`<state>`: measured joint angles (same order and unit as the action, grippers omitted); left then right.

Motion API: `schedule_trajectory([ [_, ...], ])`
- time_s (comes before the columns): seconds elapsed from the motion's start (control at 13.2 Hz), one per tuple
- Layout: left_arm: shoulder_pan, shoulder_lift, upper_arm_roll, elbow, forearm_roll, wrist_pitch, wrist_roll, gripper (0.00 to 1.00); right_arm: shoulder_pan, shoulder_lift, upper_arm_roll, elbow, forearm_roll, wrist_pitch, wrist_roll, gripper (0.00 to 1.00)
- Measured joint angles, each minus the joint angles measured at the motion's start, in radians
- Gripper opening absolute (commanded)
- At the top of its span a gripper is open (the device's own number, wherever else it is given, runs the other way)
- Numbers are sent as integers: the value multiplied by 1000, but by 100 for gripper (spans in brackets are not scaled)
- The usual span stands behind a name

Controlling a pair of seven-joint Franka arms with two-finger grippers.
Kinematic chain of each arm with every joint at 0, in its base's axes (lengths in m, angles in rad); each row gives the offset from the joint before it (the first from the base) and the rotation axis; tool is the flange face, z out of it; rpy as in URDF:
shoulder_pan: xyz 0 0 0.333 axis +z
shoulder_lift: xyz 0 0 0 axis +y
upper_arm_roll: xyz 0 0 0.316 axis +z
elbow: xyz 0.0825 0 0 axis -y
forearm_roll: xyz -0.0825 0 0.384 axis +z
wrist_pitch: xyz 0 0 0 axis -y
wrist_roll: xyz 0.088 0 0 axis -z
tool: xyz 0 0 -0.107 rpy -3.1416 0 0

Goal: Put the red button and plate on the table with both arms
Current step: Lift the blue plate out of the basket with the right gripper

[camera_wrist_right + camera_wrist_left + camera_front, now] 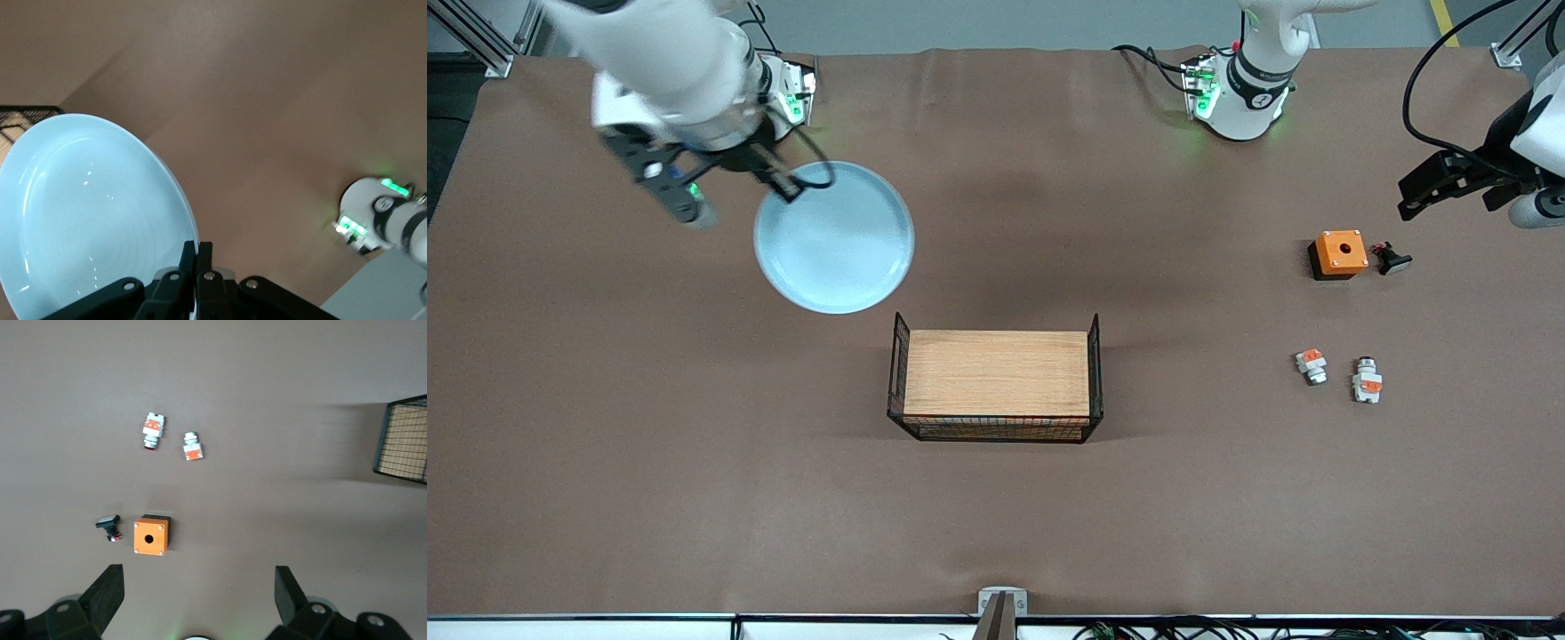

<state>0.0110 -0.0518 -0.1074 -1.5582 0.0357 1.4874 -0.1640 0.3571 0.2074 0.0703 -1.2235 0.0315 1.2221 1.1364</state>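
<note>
Blue plate (836,244) pinched; right gripper (787,188).

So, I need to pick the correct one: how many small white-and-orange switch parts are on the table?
2. Both lie toward the left arm's end of the table, side by side: the red button and a shorter similar part beside it, both nearer the front camera than the orange box.

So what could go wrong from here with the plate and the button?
The right gripper pinches only the rim of the plate, held up over the table; so thin a hold might let it tilt or slip. The left gripper, open above the orange box, could pick wrongly: the red button lies beside a similar white-and-orange part.
</note>
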Motion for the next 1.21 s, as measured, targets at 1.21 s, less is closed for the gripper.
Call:
schedule_trajectory([
  [1.21,-5,1,-7,-43,-6,50,-10,100,-576,80,-5,-480,3,636,-1288,0],
])
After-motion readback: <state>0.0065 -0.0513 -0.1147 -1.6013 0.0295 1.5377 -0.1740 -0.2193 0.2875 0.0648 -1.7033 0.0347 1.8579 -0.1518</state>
